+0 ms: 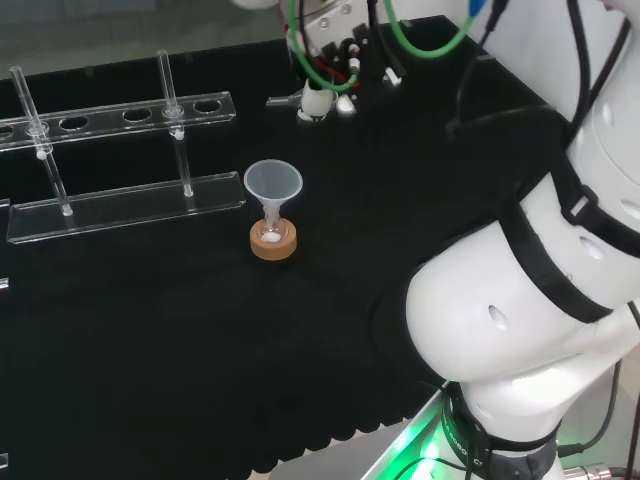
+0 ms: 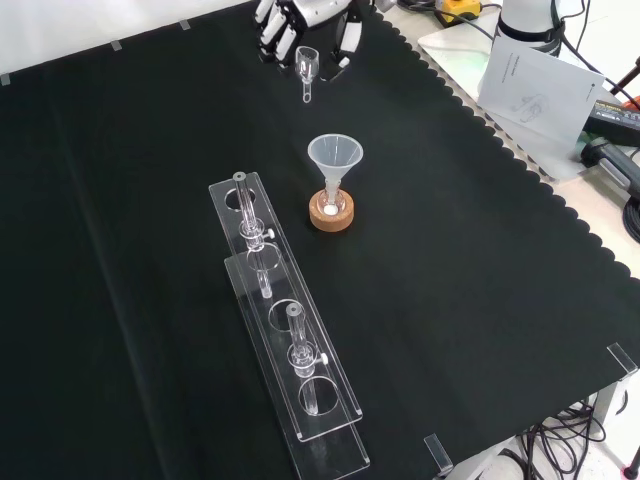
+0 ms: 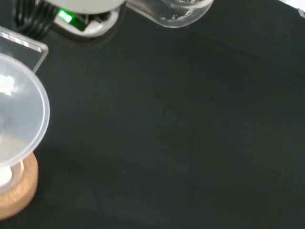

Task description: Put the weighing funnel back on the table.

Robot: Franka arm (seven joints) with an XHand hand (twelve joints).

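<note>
Weighing funnel [image 2: 306,66], clear, short-stemmed, held in hand [image 2: 275,25].

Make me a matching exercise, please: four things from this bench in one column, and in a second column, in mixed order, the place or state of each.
Things:
1. funnel
2. cork ring
3. weighing funnel
4. clear rack

Places or states:
a. tan, sits under the small flask
b. long, lies on the cloth, lowest in the front view
c. close by the hand, at the front view's top
d. stands mouth up, stem in the small flask

Pairs: 1-d, 2-a, 3-c, 4-b
</note>
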